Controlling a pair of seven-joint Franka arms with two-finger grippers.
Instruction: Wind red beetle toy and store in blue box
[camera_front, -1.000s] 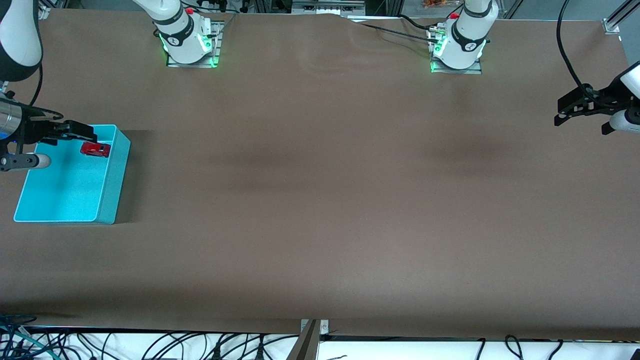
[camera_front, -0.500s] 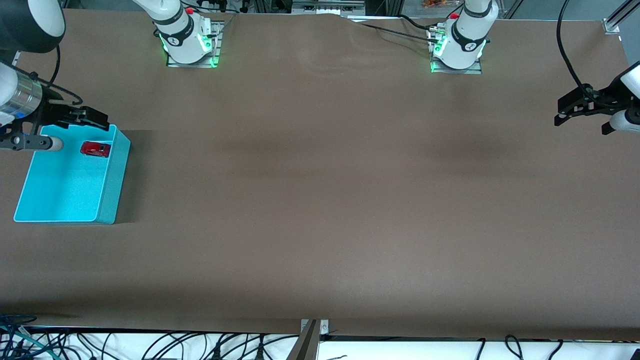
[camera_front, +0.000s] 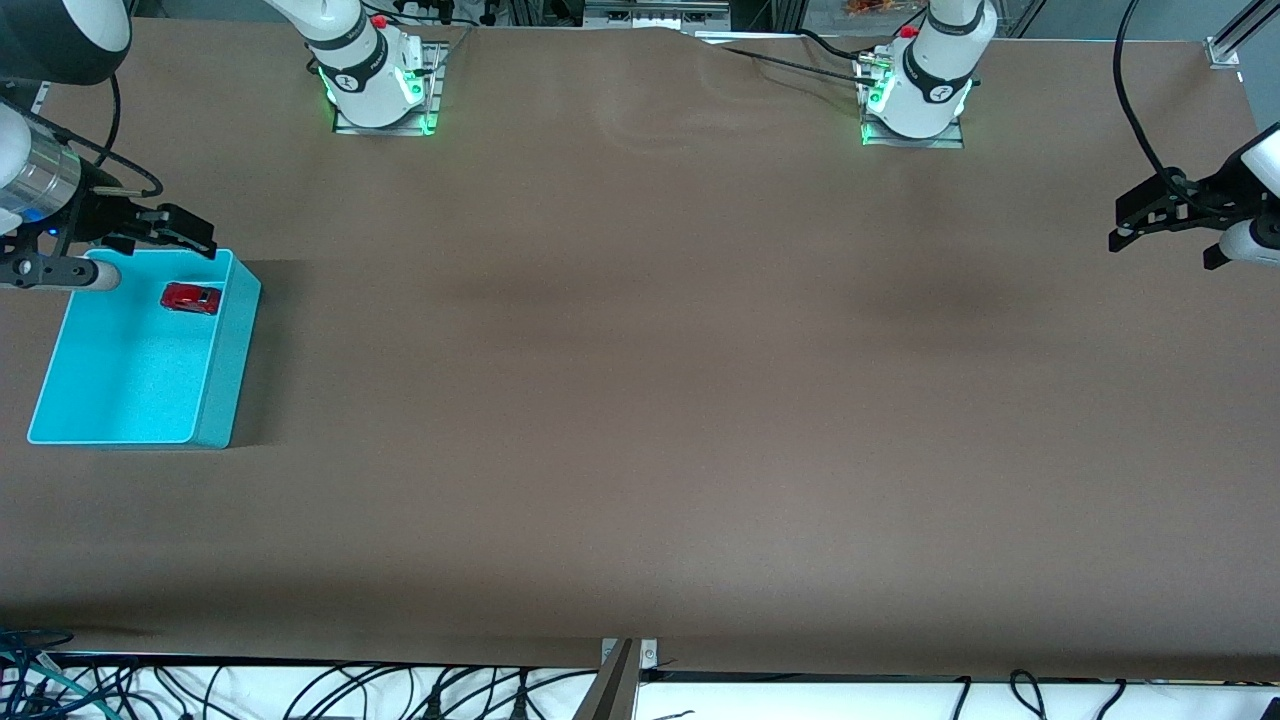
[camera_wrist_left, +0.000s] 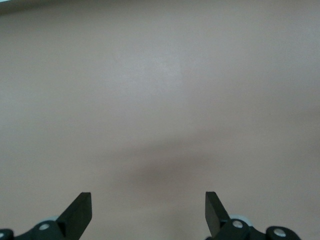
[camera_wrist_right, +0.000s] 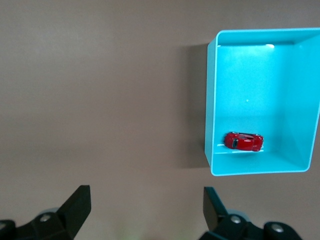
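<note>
The red beetle toy lies on its wheels inside the blue box, close to the wall nearest the robots' bases. The box stands at the right arm's end of the table. My right gripper hangs open and empty over bare table just beside the box, toward the middle of the table. My left gripper waits open and empty over bare table at the left arm's end.
The brown table stretches wide between the two grippers. Both arm bases stand along the edge farthest from the front camera. Loose cables hang below the nearest edge.
My right gripper has drawn back from above the box, toward the robots' bases, open throughout. The toy stays where it lay in the box. The left arm has not moved.
</note>
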